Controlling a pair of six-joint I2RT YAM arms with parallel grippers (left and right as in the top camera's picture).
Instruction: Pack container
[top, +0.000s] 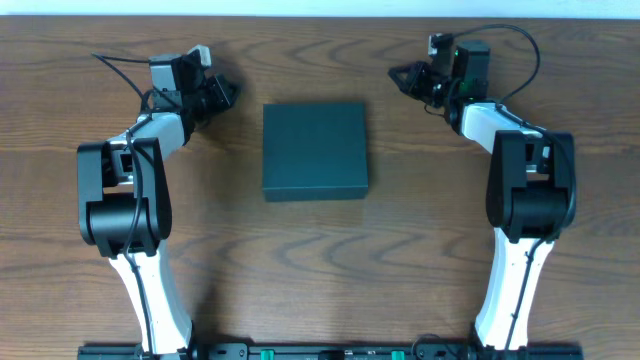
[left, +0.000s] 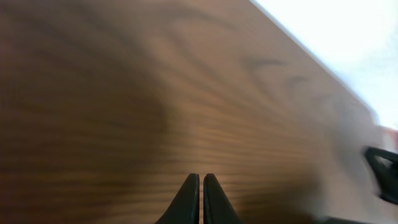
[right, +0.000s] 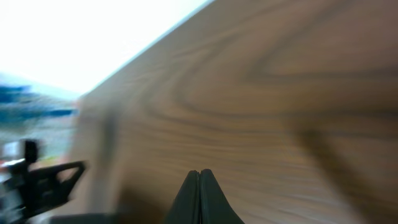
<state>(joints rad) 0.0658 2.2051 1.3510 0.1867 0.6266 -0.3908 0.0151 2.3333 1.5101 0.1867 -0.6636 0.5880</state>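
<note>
Overhead and wrist views, task "pack container".

(a) Brown wood-grain table (top: 320, 250), bearing everything shown. No goods to be packed appear in any view.

(b) Two white-and-black jointed arms, left arm (top: 125, 190) and right arm (top: 525, 185), rising from the near edge and bent inward toward the far edge.

(c) Dark teal-black matte square cardboard container (top: 315, 150), flat on the table midway between the arms. Its lid is down, and the hinge side cannot be told. It is nearly square in plan, so it offers no marked long axis.

(d) Left gripper (top: 225, 93), near the container's far-left corner but apart from it, pointing toward it. In the wrist view its fingers meet, pinched together on nothing (left: 201, 177).

(e) Right gripper (top: 400, 75), off the far-right corner and also apart. Its fingers are likewise pressed together and empty (right: 199, 172).

Key relation: the container lies inward and nearward of both grippers. They sit at roughly equal remove, the left perhaps marginally nearer. Judged from the closed lid, either gripper would have to spread its fingers before raising the lid.
</note>
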